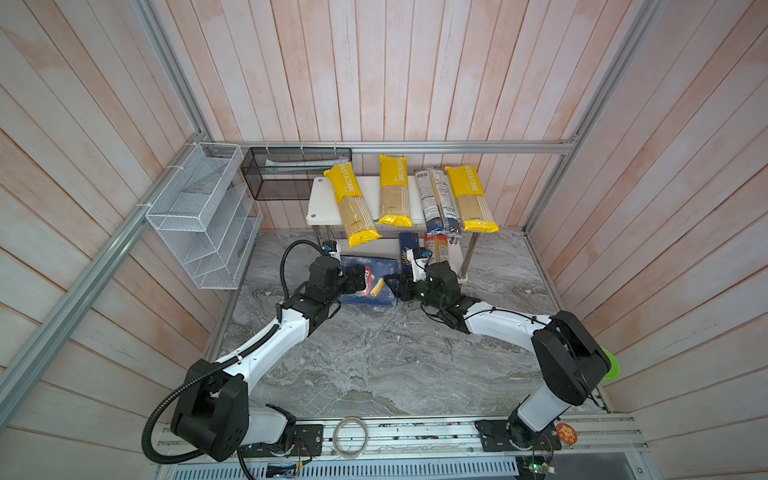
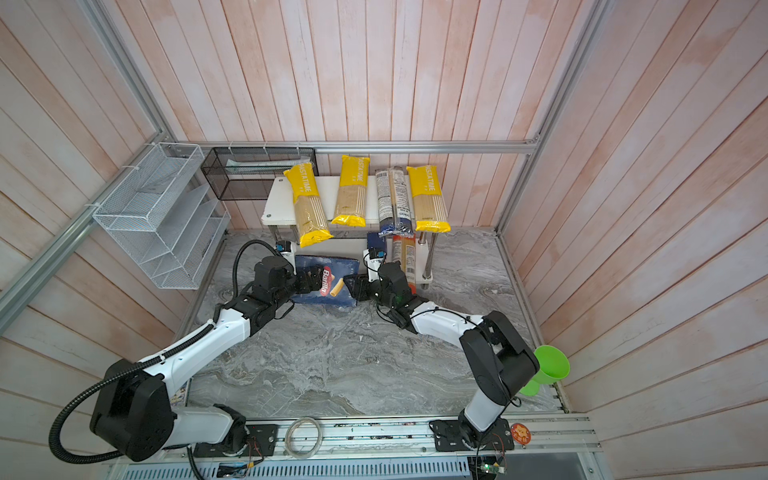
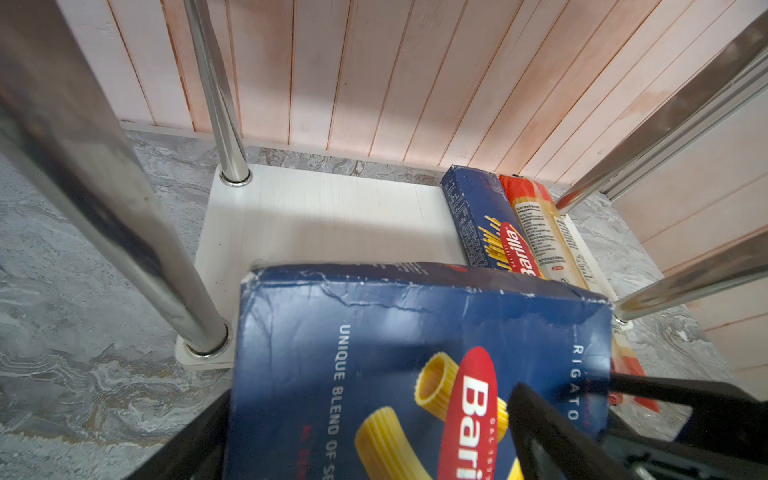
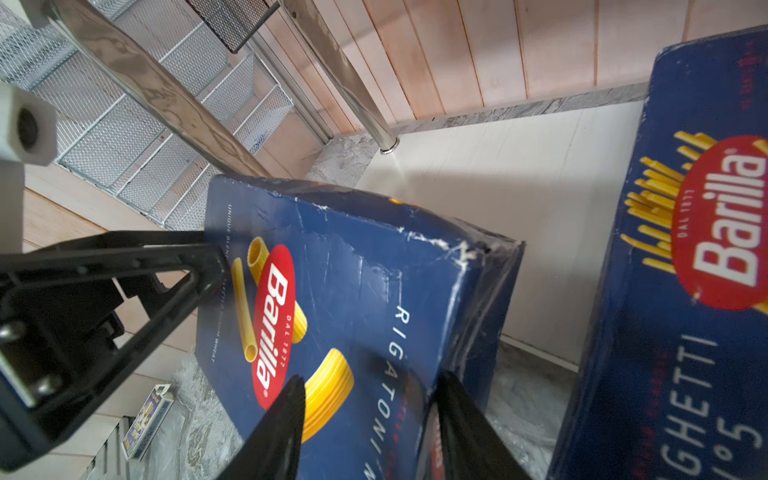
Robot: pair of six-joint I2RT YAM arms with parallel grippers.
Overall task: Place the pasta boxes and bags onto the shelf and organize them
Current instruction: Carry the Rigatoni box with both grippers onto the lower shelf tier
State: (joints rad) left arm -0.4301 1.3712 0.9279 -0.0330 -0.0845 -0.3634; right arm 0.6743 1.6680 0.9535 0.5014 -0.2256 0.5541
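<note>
A grey marbled desk (image 1: pixel 374 365) fills a booth of pale pink plank walls (image 1: pixel 415 62) framed with aluminium rails (image 1: pixel 457 146). At the back stands the white shelf (image 1: pixel 322 199). Its top tier carries three yellow bags (image 1: pixel 353 203) and a blue-and-clear bag (image 1: pixel 432 208), all overhanging the front edge. On the right of the lower tier lies the spaghetti box (image 3: pixel 473 212), with the red-ended bag (image 3: pixel 540 232) touching it.

The rigatoni box (image 1: pixel 382 272) is tilted in front of the shelf. Its far end is over the bare left part of the lower board, between the chrome front leg (image 3: pixel 124 199) and the spaghetti box. The left end effector (image 1: pixel 360 281) is open at its left edge and the right end effector (image 1: pixel 394 286) pinches its right edge.

A white mesh organiser (image 1: pixel 199 216) hangs on the left wall and a black mesh basket (image 1: pixel 291 174) on the back rail.
</note>
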